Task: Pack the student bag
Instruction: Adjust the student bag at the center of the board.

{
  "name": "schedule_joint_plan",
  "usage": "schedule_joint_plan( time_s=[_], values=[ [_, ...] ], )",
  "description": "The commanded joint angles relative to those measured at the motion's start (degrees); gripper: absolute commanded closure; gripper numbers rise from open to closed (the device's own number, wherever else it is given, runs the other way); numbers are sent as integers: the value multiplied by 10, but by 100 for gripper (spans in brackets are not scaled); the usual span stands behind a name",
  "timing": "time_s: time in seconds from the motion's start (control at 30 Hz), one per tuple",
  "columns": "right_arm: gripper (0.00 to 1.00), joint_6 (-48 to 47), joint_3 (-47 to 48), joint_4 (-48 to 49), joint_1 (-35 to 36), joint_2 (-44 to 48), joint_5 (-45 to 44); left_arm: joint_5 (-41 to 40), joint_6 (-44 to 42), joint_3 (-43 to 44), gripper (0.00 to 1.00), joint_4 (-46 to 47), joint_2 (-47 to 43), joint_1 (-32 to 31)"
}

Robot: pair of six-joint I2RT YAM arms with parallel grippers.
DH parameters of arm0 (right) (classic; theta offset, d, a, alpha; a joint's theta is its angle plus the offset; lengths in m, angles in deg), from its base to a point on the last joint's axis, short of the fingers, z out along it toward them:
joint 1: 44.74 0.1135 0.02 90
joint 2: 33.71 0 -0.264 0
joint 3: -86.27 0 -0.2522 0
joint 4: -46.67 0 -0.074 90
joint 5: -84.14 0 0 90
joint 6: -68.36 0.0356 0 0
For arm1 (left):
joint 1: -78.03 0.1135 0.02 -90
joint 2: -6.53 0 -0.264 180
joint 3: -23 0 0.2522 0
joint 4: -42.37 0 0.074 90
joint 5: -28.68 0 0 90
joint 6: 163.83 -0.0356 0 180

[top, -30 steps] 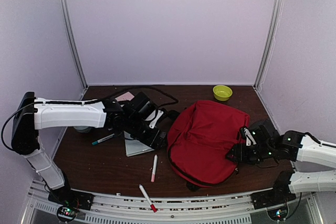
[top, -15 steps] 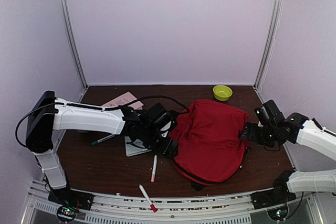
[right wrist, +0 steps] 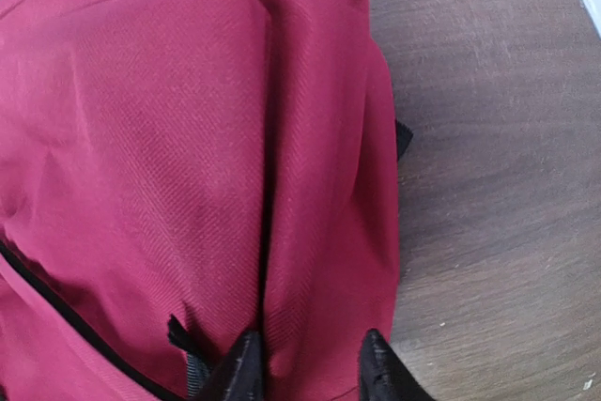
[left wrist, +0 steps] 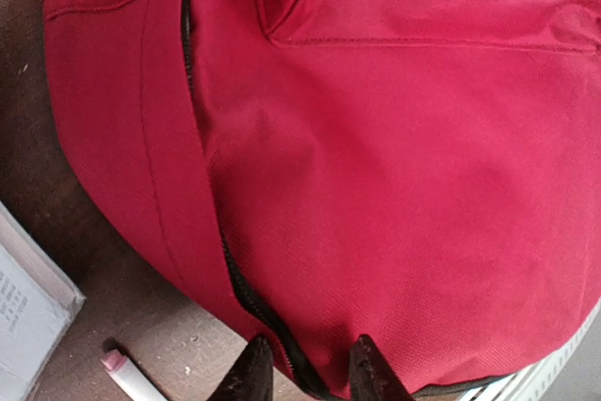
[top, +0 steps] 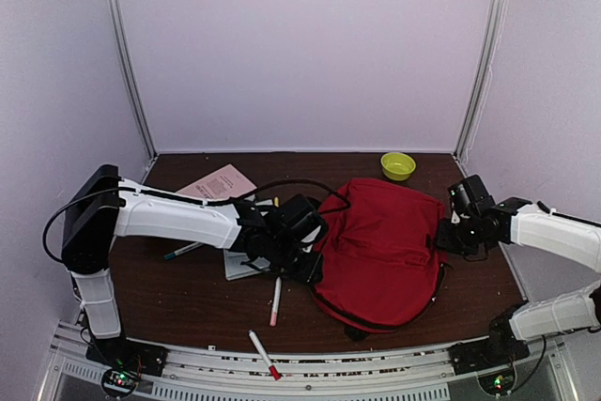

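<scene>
The student bag [top: 380,246], a big red backpack with black zippers, lies flat on the right half of the dark table. My left gripper [top: 308,268] is at its left edge. In the left wrist view the left gripper [left wrist: 310,377] has its jaws closing on red fabric and the black zipper line [left wrist: 202,194] between them. My right gripper [top: 441,235] is at the bag's right edge. The right wrist view shows the right gripper [right wrist: 310,368] closing on a raised fold of the bag [right wrist: 188,138], beside a black strap end [right wrist: 186,349].
A white book [top: 242,265] lies under the left arm, its corner [left wrist: 28,298] beside a pink-tipped marker [left wrist: 127,375]. Around it lie a pen [top: 276,300], a red-capped marker [top: 264,355], a teal marker [top: 183,251], a pink sheet [top: 218,182] and a green bowl [top: 397,165].
The left gripper moved right from the book to the bag's left edge. The right gripper shifted up to the bag's right edge. Both jaws narrowed onto the fabric.
</scene>
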Motion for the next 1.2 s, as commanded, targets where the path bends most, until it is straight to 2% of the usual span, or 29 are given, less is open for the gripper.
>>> schedule_joint_plan(
  time_s=[0.0, 0.07, 0.13, 0.33, 0.47, 0.53, 0.57, 0.6, 0.63, 0.7, 0.8, 0.93, 1.03, 1.1, 1.17],
  values=[
    [72, -7, -24, 30, -10, 21, 16, -10, -2, 30, 82, 30, 7, -3],
    [83, -8, -30, 31, -12, 28, 21, -17, -10, 45, 90, 19, 13, -3],
    [90, -8, -35, 26, -13, 38, 23, -27, -18, 55, 93, 16, 16, -3],
    [99, 19, -53, -18, -14, 97, 12, -56, -78, 129, 96, -37, 48, 3],
    [100, 78, -89, -47, -14, 181, 23, -55, -96, 142, 93, -54, 50, 20],
    [100, 96, -120, -29, -14, 231, 59, -55, -109, 148, 85, -73, 43, 20],
    [96, 102, -134, -20, -14, 251, 78, -51, -114, 150, 75, -85, 39, 19],
    [82, 105, -144, -17, -13, 268, 90, -49, -119, 151, 64, -97, 37, 18],
    [48, 108, -149, -19, -13, 280, 97, -51, -120, 150, 50, -112, 35, 16],
    [21, 106, -149, -30, -14, 290, 92, -58, -120, 137, 36, -123, 30, 12],
    [10, 98, -140, -45, -14, 269, 68, -42, -107, 106, 33, -109, 28, 11],
    [12, 93, -122, -46, -14, 217, 68, 18, -92, 74, 33, -59, 38, 11],
    [20, 84, -114, -32, -14, 185, 58, 75, -82, 80, 41, -26, 60, 11],
    [29, 79, -116, -18, -15, 167, 48, 101, -74, 91, 53, -10, 79, 11],
    [42, 75, -114, -9, -14, 154, 48, 104, -70, 99, 74, -2, 85, 11]
  ],
)
